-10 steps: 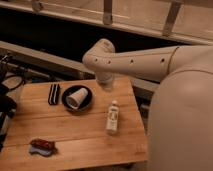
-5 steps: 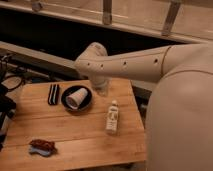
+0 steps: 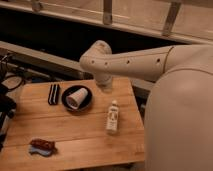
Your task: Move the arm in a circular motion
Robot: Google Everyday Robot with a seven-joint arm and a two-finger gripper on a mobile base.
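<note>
The arm fills the right half of the frame: a thick cream-white tube runs from the bulky segment at the right edge toward the centre, a row of small dark holes along its side, and ends in a rounded joint at upper centre. From that joint a short segment drops toward the far edge of the worktop.

The tool sits at the bottom of that short segment, just above the worktop's back edge and to the right of the plate. It faces down and away, so I cannot tell how it is set.

On the wooden worktop, a dark round plate lies left of centre with a white cup lying on its side in it. Just left of the plate lies a dark striped item. A small white bottle lies on its side right of centre, below the tool and apart from it. Near the lower left corner lies a brown object on something blue. Dark equipment shows at the left edge.
</note>
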